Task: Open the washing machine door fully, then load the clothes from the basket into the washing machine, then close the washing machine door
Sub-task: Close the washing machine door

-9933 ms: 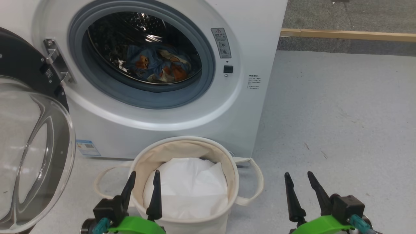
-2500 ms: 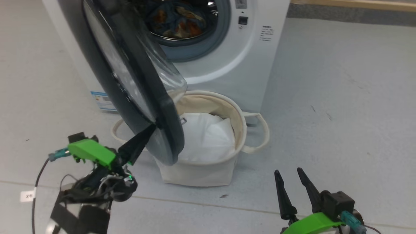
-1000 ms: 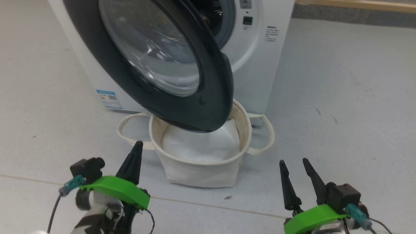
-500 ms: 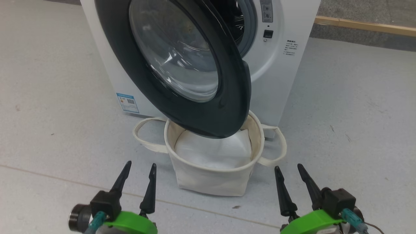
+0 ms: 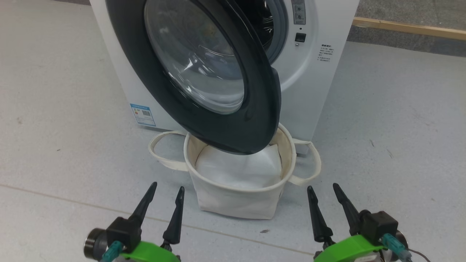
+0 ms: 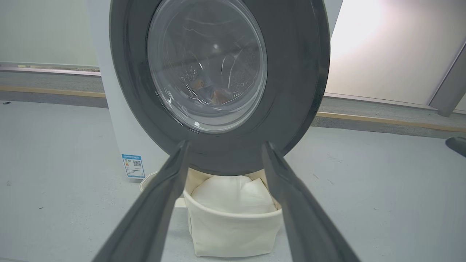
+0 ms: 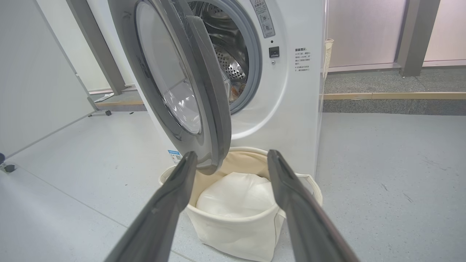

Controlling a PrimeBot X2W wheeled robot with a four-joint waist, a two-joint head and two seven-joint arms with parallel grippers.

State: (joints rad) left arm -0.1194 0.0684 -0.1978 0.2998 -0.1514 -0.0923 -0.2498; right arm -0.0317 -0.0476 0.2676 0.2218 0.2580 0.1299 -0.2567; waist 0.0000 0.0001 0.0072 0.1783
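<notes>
Washing machine door (image 5: pixel 196 65) is hanging half-shut, its lower rim sitting over the basket (image 5: pixel 236 203) before the washing machine (image 5: pixel 309 72) — left gripper (image 5: pixel 168 186) and right gripper (image 5: pixel 322 186) are hovering spread apart, holding nothing.

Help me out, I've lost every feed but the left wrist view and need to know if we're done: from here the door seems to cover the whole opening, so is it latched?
Observer: No. In the right wrist view the washing machine door stands ajar, and the steel drum shows through the gap at its free edge.
Operator: Is the right tool on it?
Observer: No. In the head view the right tool is open and empty, low and to the right of the basket, touching nothing.
</notes>
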